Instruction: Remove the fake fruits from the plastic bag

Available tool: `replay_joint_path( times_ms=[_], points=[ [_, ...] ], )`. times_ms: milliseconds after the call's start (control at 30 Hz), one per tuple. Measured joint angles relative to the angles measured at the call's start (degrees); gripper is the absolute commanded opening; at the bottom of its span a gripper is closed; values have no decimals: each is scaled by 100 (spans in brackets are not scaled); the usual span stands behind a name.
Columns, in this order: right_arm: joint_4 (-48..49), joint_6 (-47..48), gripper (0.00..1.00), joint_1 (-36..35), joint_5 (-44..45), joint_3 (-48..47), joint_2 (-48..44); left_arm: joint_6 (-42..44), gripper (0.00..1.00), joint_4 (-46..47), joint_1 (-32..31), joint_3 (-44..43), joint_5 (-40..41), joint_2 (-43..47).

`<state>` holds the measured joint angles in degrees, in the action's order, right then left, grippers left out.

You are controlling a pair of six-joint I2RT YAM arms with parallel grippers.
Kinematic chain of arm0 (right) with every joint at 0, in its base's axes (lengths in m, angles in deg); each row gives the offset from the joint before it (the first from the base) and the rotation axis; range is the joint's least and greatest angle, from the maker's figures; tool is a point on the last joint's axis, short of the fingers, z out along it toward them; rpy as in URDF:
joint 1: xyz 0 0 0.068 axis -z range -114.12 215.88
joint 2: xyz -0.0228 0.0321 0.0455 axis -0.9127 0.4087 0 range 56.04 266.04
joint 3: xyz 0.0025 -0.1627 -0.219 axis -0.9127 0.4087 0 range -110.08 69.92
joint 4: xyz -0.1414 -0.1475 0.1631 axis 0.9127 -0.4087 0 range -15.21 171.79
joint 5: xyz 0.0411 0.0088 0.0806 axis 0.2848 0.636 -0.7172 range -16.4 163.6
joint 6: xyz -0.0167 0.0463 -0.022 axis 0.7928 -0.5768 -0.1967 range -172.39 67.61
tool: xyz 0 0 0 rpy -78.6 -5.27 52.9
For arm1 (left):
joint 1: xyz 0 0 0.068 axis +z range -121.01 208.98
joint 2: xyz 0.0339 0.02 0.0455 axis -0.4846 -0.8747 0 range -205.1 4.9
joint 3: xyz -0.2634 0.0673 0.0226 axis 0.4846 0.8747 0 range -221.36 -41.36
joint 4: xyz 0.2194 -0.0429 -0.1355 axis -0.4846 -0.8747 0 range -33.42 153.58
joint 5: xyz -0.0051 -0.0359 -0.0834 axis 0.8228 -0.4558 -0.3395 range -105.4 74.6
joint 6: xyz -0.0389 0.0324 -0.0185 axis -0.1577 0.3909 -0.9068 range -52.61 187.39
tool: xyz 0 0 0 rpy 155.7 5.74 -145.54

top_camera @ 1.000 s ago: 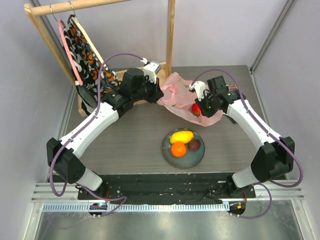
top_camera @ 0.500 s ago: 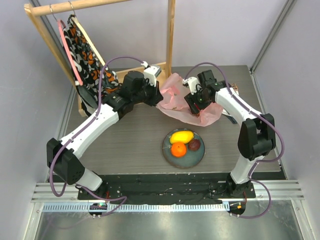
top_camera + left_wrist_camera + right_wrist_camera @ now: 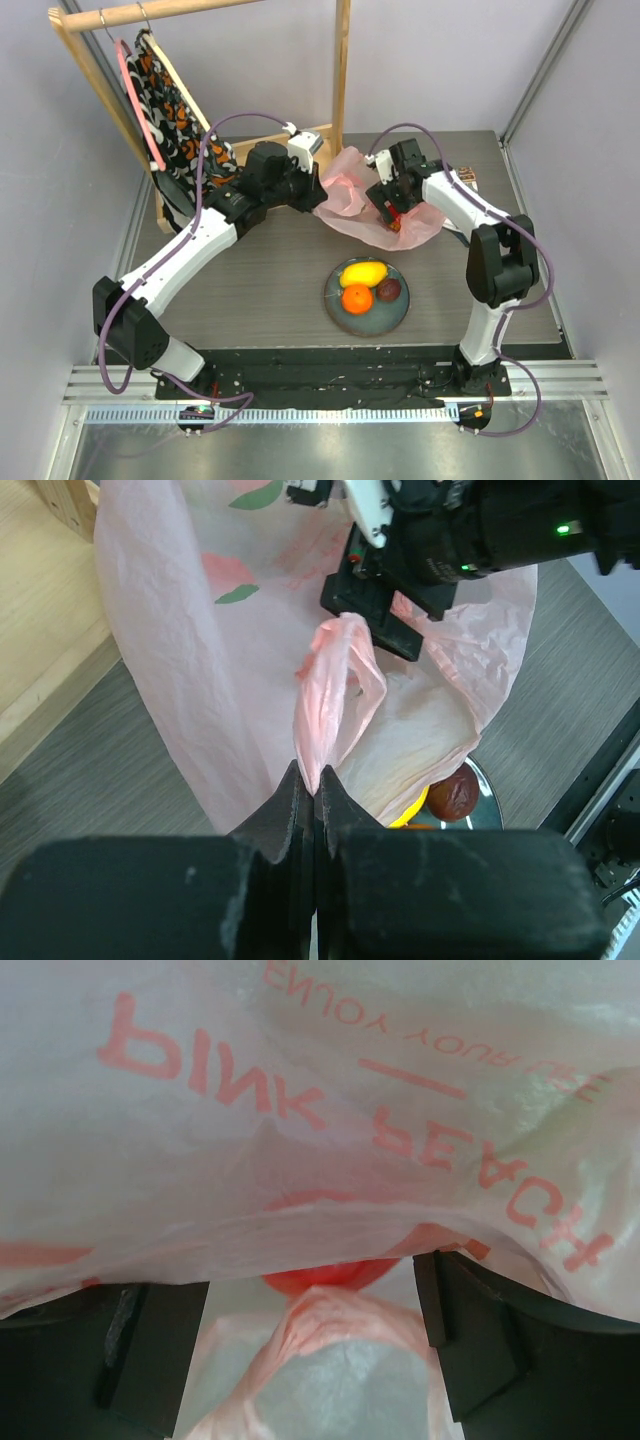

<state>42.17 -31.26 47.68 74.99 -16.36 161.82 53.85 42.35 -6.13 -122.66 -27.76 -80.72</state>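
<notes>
One pink bag (image 3: 352, 196) lies upper centre. Below it, one plate (image 3: 370, 323) holds three fruits: mango (image 3: 362, 272), orange (image 3: 357, 298), purple fruit (image 3: 389, 290). The left gripper (image 3: 313, 780) is clamped on the bag's handle (image 3: 335, 680). The right gripper (image 3: 300, 1285) stands wide open, gripping nothing, with one red fruit (image 3: 325, 1278) in the bag ahead of it.

Top external looks steeply down from above the near edge at 6 o'clock, covering the whole bench (image 3: 260, 270). Both wrist views sit very close on the plastic bag (image 3: 190, 650), toward 1 o'clock; all three share it.

Robot lab, walled test table (image 3: 255, 275), aluminium rail (image 3: 570, 378)
</notes>
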Motion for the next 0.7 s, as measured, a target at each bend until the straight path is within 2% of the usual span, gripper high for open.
replay_joint_path(
  times_ms=[233,400,433,533,700],
  points=[
    [129,17,88,0,216,-256,640,4,0,2,0,9,-28,0],
    [144,160,59,-2,339,-468,802,22,0,0,0,44,-28,0],
    [120,181,51,-2,341,-487,804,24,0,-2,2,48,-28,0],
    [37,293,43,0,232,-573,774,26,0,0,17,48,-31,0],
    [-205,321,41,4,-264,-601,319,26,0,2,33,52,-31,0]
  ],
)
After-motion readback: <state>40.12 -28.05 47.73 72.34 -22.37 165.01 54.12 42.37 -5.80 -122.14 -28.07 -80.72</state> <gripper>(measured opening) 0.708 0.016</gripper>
